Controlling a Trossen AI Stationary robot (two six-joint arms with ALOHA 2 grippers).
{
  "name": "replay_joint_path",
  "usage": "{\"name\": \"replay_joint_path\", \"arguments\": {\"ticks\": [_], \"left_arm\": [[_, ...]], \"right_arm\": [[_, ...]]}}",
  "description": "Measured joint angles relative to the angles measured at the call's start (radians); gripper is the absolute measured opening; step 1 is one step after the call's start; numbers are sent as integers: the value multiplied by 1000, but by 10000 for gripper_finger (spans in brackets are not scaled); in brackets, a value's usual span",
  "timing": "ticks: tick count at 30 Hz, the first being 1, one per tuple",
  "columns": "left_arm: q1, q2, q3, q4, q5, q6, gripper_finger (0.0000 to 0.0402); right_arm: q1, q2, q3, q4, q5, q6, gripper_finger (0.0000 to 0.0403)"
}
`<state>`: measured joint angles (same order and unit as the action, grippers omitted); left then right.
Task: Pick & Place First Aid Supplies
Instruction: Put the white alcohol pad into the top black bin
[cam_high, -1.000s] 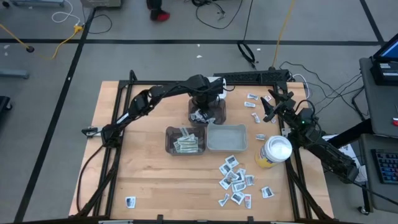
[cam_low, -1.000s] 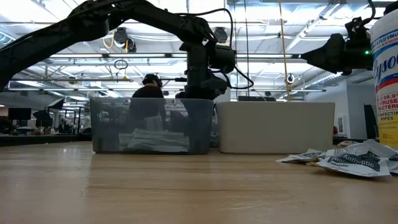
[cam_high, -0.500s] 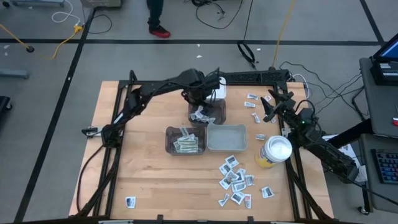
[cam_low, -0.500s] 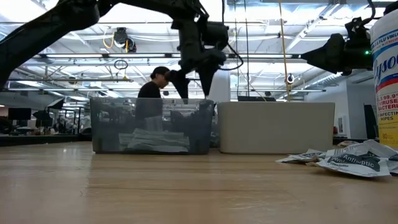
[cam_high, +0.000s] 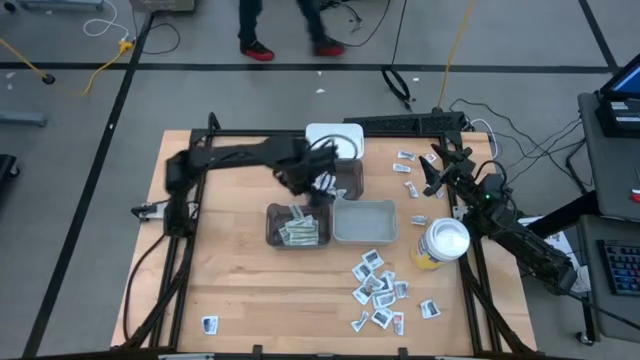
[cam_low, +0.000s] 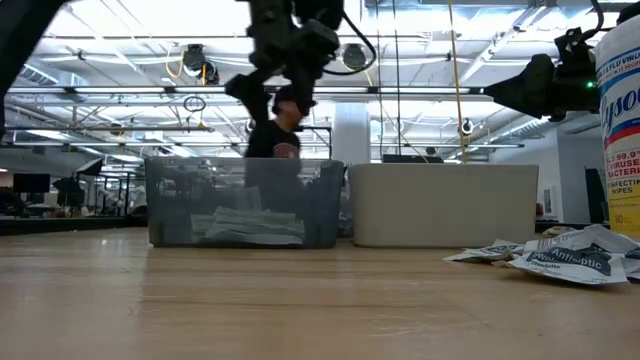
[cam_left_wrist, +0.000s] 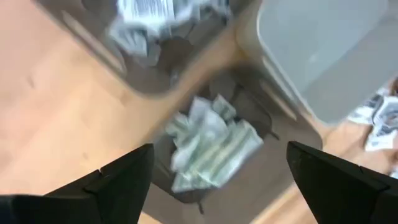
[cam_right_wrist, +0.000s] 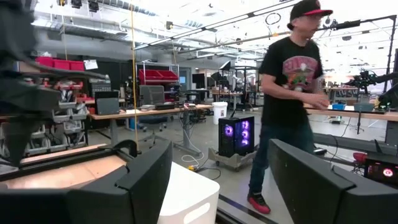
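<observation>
The left pincer (cam_high: 312, 182) is being held released and empty above the bins (cam_high: 297, 224) mid-counter, while the right pincer (cam_high: 438, 166) is being held released by the far right corner.

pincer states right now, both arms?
Left pincer: open, empty, above the dark bins.
Right pincer: open, empty, parked at the table's right edge.

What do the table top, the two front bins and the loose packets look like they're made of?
Table top: pale wood, matte, with visible grain and plank seams. Smoky bin: seemingly translucent dark plastic; the packets inside show through its wall. Pale bin: apparently frosted plastic, nearly opaque in the low view. Loose packets: probably printed paper or foil sachets; which one is unclear.
</observation>
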<state>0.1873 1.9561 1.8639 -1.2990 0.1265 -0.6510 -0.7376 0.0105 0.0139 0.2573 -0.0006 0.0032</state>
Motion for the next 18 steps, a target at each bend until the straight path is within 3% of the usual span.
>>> {"name": "replay_joint_path", "arguments": {"ticks": [6, 18], "left_arm": [[-145, -184, -269, 87, 10, -221, 365], [-508, -397, -599, 113, 74, -673, 367]], "right_arm": [[0, 0, 0, 0, 0, 0, 263], [0, 0, 0, 0, 0, 0, 263]]}}
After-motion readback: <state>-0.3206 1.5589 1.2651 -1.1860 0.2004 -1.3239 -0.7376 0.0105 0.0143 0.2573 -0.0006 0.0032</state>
